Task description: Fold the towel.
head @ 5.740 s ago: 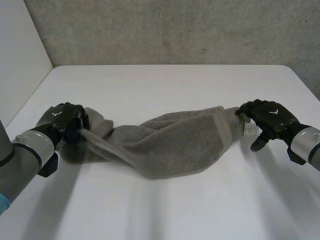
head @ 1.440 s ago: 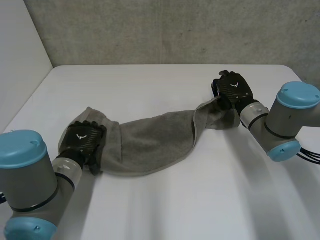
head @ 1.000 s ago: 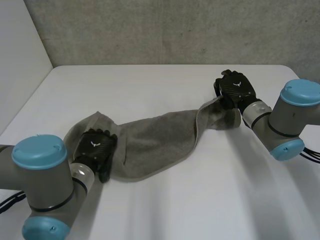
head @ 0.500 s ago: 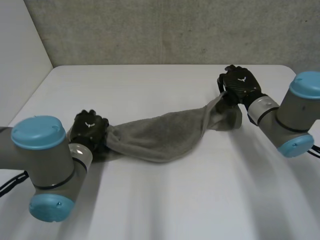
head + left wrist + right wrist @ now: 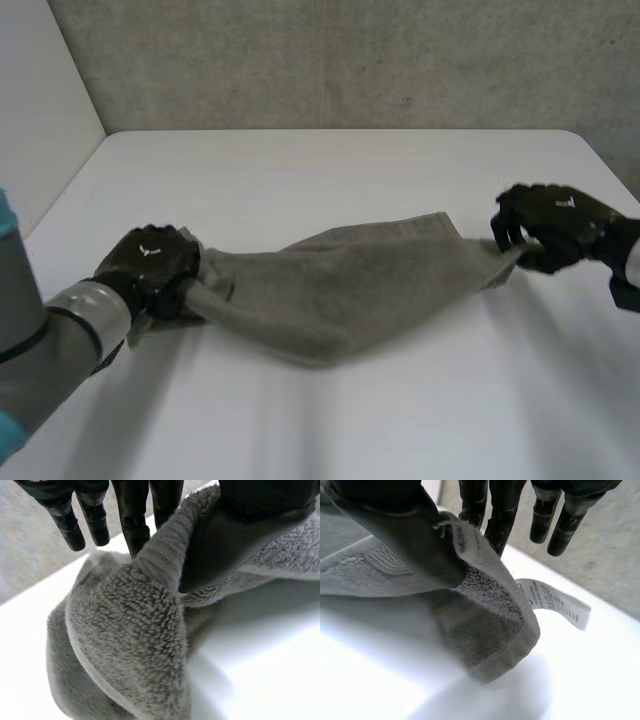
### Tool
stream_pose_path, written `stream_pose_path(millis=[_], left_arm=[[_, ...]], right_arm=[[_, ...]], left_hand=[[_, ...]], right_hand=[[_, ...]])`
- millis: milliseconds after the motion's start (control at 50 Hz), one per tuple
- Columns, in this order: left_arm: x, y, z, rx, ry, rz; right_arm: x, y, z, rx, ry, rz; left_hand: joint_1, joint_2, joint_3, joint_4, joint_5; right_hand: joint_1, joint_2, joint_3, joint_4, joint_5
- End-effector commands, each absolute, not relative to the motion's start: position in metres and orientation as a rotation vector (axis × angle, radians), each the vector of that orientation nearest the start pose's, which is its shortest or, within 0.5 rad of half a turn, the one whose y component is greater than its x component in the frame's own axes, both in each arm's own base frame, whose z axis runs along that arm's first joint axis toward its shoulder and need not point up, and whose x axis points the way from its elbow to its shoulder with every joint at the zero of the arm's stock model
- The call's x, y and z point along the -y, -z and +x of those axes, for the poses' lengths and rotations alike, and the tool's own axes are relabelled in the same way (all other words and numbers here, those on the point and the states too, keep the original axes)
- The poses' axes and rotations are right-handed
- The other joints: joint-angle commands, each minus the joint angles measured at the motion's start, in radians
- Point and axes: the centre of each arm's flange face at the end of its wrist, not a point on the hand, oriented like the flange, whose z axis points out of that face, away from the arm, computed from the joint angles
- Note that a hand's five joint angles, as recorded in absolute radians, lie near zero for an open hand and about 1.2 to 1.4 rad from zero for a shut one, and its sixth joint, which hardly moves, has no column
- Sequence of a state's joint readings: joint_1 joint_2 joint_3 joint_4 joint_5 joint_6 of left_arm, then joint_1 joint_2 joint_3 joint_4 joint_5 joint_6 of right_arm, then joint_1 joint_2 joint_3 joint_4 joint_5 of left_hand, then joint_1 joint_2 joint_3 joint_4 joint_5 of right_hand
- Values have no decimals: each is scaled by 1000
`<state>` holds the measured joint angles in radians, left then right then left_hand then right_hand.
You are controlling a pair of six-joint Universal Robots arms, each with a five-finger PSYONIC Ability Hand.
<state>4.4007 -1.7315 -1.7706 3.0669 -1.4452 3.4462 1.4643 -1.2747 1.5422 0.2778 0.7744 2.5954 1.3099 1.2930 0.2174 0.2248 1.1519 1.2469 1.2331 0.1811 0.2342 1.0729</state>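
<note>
- On the left hand (image 5: 150, 268), the fingers (image 5: 136, 527) and thumb (image 5: 250, 525) pinch one end of the towel (image 5: 340, 290), with cloth bunched round them.
- On the right hand (image 5: 548, 228), the fingers and thumb pinch the other end at a hemmed corner, just beside a white label (image 5: 555, 604).
- The towel is strung between the hands, and its rumpled middle sags onto the table (image 5: 330, 170).
- Progress: no neat fold shows. I judge the towel needs spreading flat before it can be folded.
- The label carries print, but it is too small to read.
</note>
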Motion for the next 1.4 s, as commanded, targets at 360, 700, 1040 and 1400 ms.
stream_pose_path(millis=[360,700,1040,1400], left_arm=[[274,-300,-210,-2367,2082,877],[367,-374,-259,-1519,2765,804],[330,-309,-222,-1861,2674,992],[275,-178,-209,-2431,2134,1093]], right_arm=[[317,-294,149,-1946,1900,-1205],[397,-393,216,-1337,2600,-921],[378,-336,162,-1532,2293,-940],[326,-225,158,-1790,1833,-1079]], left_hand=[[86,103,-43,-50,70],[86,103,-43,-50,70],[86,103,-43,-50,70],[86,103,-43,-50,70]], right_hand=[[48,61,-7,-60,47],[77,91,-7,-60,76],[74,88,-7,-60,74],[71,85,-7,-60,71]])
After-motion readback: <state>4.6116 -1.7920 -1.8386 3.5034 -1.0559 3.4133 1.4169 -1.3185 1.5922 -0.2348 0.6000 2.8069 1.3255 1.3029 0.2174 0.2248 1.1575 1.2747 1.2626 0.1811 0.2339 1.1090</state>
